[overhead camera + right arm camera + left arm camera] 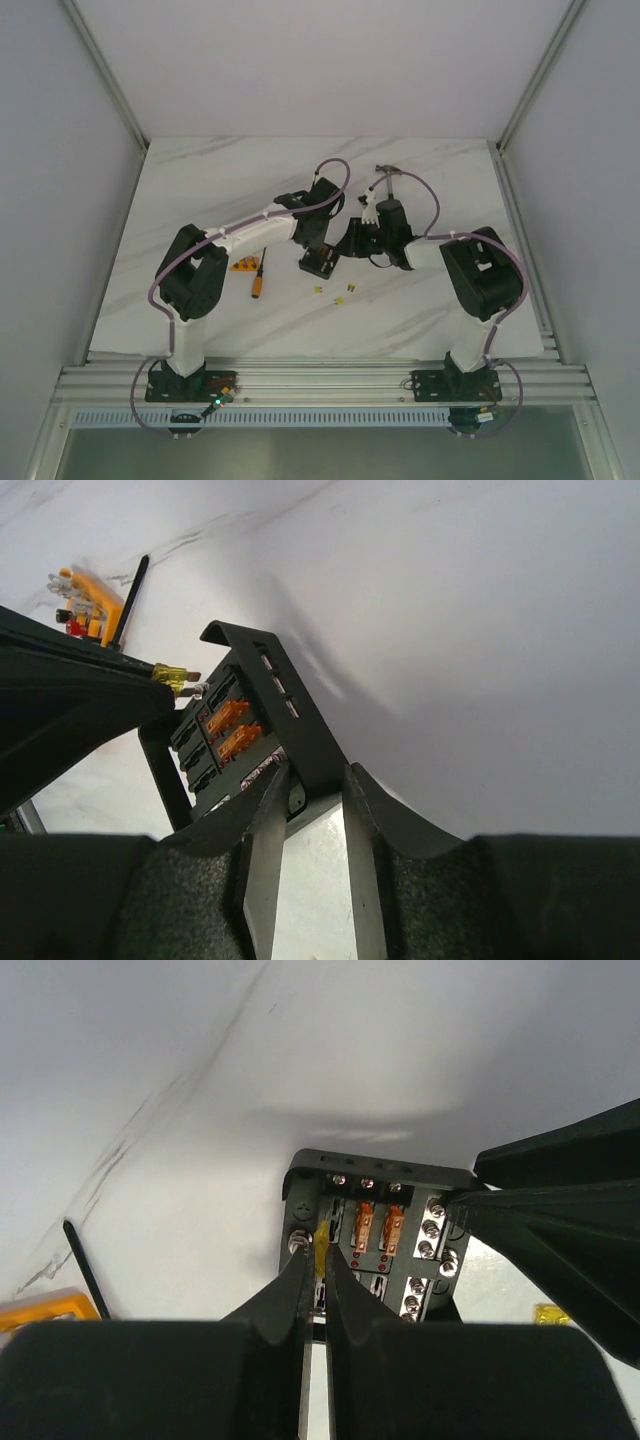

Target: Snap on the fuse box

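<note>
The fuse box (375, 1245) is black, open-topped, with two orange fuses (378, 1228) in its slots and screws along its sides. My left gripper (316, 1255) is shut on a small yellow fuse (321, 1243) held just over the box's left slots. My right gripper (317, 775) is shut on the box's black side wall (300, 720), and its fingers (560, 1230) show at the right of the left wrist view. In the top view both grippers, left (318, 255) and right (352, 245), meet at the box (322, 264) mid-table. No clear lid is in view.
An orange-handled screwdriver (260, 278) and a flat orange block (243, 266) lie left of the box. Loose yellow fuses (340, 295) lie just in front of it. Metal rails edge the table's near side.
</note>
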Robot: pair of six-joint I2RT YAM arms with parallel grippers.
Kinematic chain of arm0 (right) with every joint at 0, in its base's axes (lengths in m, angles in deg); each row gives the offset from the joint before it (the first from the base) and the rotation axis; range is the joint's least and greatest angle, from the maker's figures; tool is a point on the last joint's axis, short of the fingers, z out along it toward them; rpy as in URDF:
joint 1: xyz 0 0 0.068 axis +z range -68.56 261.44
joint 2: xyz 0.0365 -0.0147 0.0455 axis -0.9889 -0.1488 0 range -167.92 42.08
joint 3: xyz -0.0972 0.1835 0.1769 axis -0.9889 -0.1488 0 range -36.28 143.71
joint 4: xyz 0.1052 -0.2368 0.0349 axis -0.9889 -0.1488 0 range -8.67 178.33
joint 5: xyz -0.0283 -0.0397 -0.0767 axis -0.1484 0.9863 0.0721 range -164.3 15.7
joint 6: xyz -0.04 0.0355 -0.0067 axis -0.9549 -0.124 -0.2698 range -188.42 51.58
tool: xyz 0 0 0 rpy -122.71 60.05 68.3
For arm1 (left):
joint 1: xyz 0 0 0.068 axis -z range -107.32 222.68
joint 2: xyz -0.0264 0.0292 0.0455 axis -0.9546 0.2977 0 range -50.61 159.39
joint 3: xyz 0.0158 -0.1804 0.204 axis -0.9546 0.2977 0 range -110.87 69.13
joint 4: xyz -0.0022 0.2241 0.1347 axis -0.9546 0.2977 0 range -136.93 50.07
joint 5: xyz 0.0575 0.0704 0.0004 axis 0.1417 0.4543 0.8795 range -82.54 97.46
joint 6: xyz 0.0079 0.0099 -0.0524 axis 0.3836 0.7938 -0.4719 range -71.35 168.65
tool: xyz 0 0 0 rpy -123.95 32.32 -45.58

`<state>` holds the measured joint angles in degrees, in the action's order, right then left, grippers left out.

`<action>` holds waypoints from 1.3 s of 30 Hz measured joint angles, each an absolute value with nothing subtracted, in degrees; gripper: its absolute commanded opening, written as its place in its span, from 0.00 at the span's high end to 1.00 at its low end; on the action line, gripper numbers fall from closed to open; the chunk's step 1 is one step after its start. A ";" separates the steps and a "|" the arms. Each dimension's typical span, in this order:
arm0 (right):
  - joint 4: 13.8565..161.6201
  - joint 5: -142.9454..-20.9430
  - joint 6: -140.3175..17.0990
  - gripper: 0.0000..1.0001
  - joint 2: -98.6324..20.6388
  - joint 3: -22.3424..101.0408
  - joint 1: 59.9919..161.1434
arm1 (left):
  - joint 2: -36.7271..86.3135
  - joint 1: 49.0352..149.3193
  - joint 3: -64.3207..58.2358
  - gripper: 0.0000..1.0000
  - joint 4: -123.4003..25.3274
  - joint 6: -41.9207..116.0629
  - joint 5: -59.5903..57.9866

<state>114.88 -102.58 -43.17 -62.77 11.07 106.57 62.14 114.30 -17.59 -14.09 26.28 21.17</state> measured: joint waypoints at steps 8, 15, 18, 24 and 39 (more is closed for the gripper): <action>114.99 -104.59 -44.24 0.67 -62.95 11.18 107.64 | 60.76 114.30 -16.48 1.00 -14.07 26.17 20.54; 114.94 -104.80 -44.26 0.65 -62.95 11.33 109.01 | 59.40 114.30 -13.63 1.00 -13.92 25.78 19.93; 114.79 -104.76 -44.35 0.57 -62.91 11.42 109.21 | 58.81 114.33 -12.41 1.00 -13.57 25.73 19.93; 112.10 -102.82 -45.51 0.48 -59.93 11.35 108.75 | 58.18 114.33 -11.78 1.00 -12.78 25.82 20.21; 103.84 -84.39 -51.47 0.26 -35.15 1.47 103.42 | 58.68 114.33 -13.53 1.00 -11.89 27.61 20.39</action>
